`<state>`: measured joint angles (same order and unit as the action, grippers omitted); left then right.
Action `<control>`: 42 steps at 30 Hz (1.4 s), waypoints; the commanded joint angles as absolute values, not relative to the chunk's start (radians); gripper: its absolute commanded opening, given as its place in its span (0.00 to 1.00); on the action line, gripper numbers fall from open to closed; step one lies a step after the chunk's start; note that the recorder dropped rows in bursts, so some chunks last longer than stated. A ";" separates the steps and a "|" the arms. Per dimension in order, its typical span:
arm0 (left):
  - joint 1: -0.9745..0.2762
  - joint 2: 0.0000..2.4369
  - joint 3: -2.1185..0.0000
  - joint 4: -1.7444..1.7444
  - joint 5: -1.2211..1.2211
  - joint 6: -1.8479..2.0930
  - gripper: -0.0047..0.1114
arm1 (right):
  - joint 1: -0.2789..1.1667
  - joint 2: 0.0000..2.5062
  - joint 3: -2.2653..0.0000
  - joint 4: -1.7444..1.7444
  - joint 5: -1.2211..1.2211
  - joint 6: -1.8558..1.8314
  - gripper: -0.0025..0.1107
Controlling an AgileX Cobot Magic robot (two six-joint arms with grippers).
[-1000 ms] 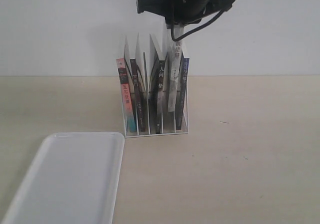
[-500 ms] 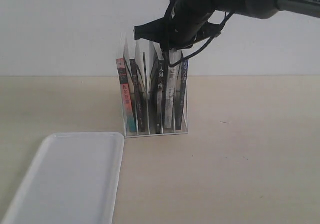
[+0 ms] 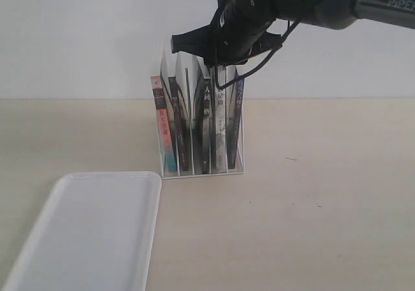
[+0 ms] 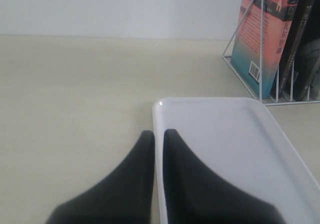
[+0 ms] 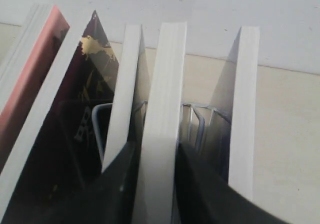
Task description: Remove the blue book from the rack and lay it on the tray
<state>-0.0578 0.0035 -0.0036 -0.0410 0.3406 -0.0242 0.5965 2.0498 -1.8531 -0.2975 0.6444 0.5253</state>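
The white wire rack [image 3: 202, 172] stands mid-table with several upright books. The blue book [image 3: 237, 119], with its dark blue spine, fills the rightmost slot. My right gripper [image 3: 220, 70] is down on the book tops. In the right wrist view its fingers [image 5: 117, 184] press both faces of the thick pale grey-spined book [image 5: 162, 99], one slot left of the blue book [image 5: 245, 84]. The white tray [image 3: 97, 226] lies flat at the front left. My left gripper [image 4: 159, 132] hovers shut over the tray's rim [image 4: 156, 107], holding nothing; the exterior view does not show it.
A pink book [image 3: 157, 109] and black-spined books [image 3: 206, 119] fill the other slots. The pink book [image 4: 260, 39] and the rack [image 4: 240, 79] also appear beyond the tray in the left wrist view. A white wall stands close behind the rack.
My right gripper has come down from above the rack onto the book tops and shifted slightly left. The pale grey-spined book has come down into its slot with it; the other books, rack and tray have not moved.
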 commanded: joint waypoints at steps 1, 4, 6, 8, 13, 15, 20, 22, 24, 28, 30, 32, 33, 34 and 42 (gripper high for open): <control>-0.054 0.000 0.000 -0.040 0.336 -0.033 0.09 | 0.593 2.034 -1.858 -0.282 0.641 0.525 0.25; -0.054 0.000 0.000 -0.040 0.336 -0.033 0.09 | 0.593 2.034 -1.858 -0.274 0.635 0.522 0.25; -0.054 0.000 0.000 -0.040 0.336 -0.033 0.09 | 0.593 2.033 -1.858 -0.274 0.632 0.522 0.25; -0.054 0.000 0.000 -0.040 0.336 -0.033 0.09 | 0.593 2.027 -1.858 -0.274 0.632 0.522 0.25; -0.054 0.000 0.000 -0.040 0.336 -0.033 0.09 | 0.593 2.005 -1.858 -0.274 0.651 0.510 0.31; -0.054 0.000 0.000 -0.040 0.336 -0.033 0.09 | 0.593 2.001 -1.858 -0.274 0.662 0.503 0.42; -0.054 0.000 0.000 -0.040 0.336 -0.033 0.09 | 0.593 1.987 -1.858 -0.274 0.666 0.512 0.49; -0.054 0.000 0.000 -0.040 0.336 -0.033 0.09 | 0.591 1.973 -1.858 -0.276 0.664 0.514 0.49; -0.054 0.000 0.000 -0.040 0.336 -0.033 0.09 | 0.587 1.954 -1.858 -0.276 0.666 0.514 0.49; -0.054 0.000 0.000 -0.040 0.336 -0.033 0.09 | 0.587 1.926 -1.858 -0.402 0.725 0.533 0.48; -0.054 0.000 0.000 -0.040 0.336 -0.033 0.09 | 0.579 1.943 -1.858 -0.447 0.746 0.551 0.48; -0.054 0.000 0.000 -0.040 0.336 -0.033 0.09 | 0.557 1.966 -1.858 -0.435 0.751 0.551 0.48; -0.054 0.000 0.000 -0.040 0.336 -0.033 0.09 | 0.544 1.978 -1.857 -0.419 0.749 0.551 0.48; -0.054 0.000 0.000 -0.040 0.336 -0.033 0.09 | 0.537 1.985 -1.857 -0.399 0.735 0.533 0.48; -0.054 0.000 0.000 -0.040 0.336 -0.033 0.09 | 0.539 2.043 -1.854 -0.371 0.711 0.491 0.31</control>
<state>-0.0578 0.0035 -0.0036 -0.0410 0.3406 -0.0242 0.5419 2.0330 -1.8531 -0.3887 0.7137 0.5209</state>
